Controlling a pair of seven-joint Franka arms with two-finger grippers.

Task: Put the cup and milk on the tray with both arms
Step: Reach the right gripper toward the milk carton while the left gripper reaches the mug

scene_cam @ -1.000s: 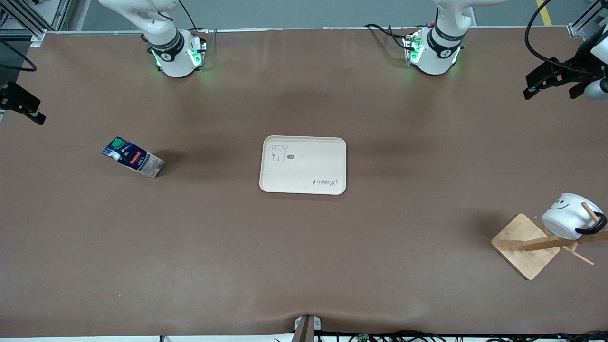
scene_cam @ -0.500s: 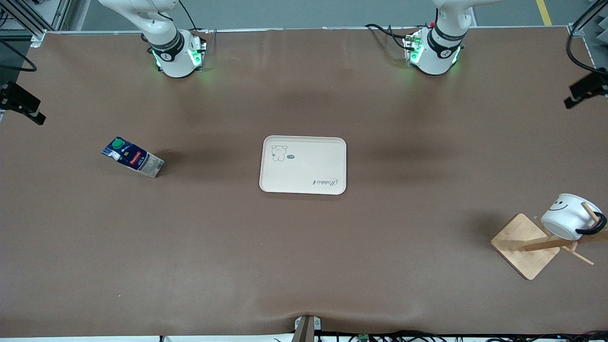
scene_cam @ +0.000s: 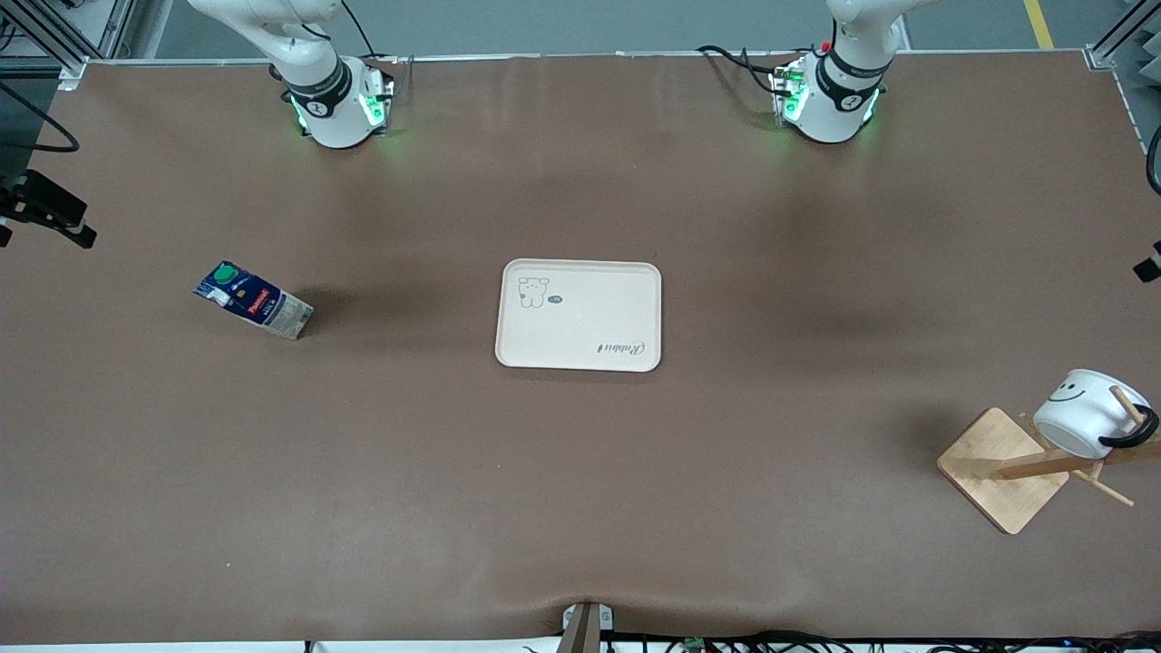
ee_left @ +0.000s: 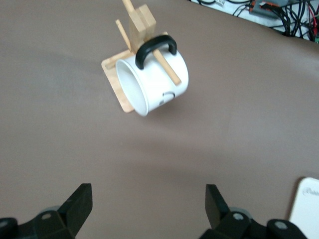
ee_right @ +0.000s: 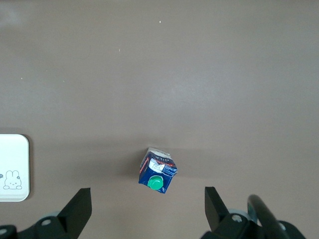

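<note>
The cream tray (scene_cam: 579, 316) lies mid-table. The dark-blue milk (scene_cam: 253, 301) with its green cap stands on the table toward the right arm's end. The white cup (scene_cam: 1084, 413) hangs by its black handle on a peg of a wooden rack toward the left arm's end. My right gripper (ee_right: 148, 209) is open and empty, high over the table beside the milk (ee_right: 158, 170); it shows at the edge of the front view (scene_cam: 54, 216). My left gripper (ee_left: 148, 209) is open and empty, high up, looking down at the cup (ee_left: 154, 79); only a tip shows in the front view (scene_cam: 1148, 268).
The rack's square wooden base (scene_cam: 1002, 469) sits under the cup near the table's end, with slanted pegs sticking out. A tray corner shows in the left wrist view (ee_left: 306, 209) and in the right wrist view (ee_right: 12, 167). Both arm bases glow green.
The left gripper has swung outward and almost left the front view at the left arm's end. The right gripper has shifted slightly. Cup, milk and tray have not moved.
</note>
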